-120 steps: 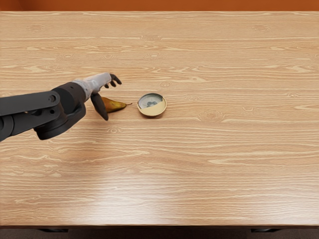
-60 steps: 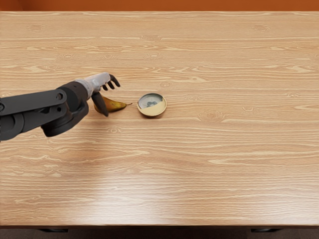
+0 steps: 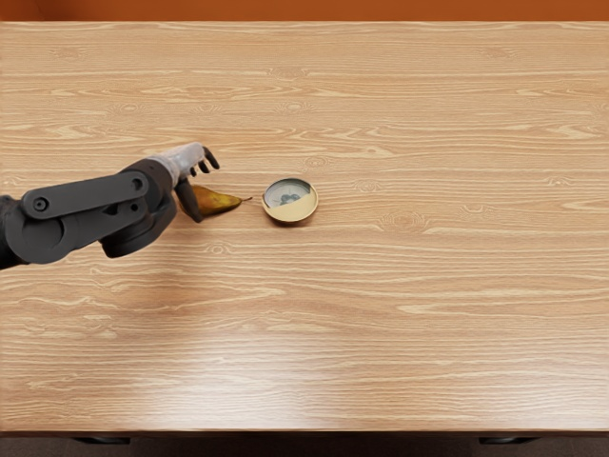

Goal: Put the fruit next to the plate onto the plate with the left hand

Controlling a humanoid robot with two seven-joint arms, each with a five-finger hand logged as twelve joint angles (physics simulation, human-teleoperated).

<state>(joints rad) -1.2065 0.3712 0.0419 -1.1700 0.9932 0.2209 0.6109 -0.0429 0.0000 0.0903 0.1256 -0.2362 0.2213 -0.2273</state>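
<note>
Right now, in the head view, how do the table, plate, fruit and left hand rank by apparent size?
1. table
2. left hand and plate: they look about alike; the hand may be nearer the camera, so I do not rank them.
3. fruit, slimmer, partly hidden by the hand.

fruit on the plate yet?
No, the fruit lies on the table just left of the plate, with a small gap between them.
</note>
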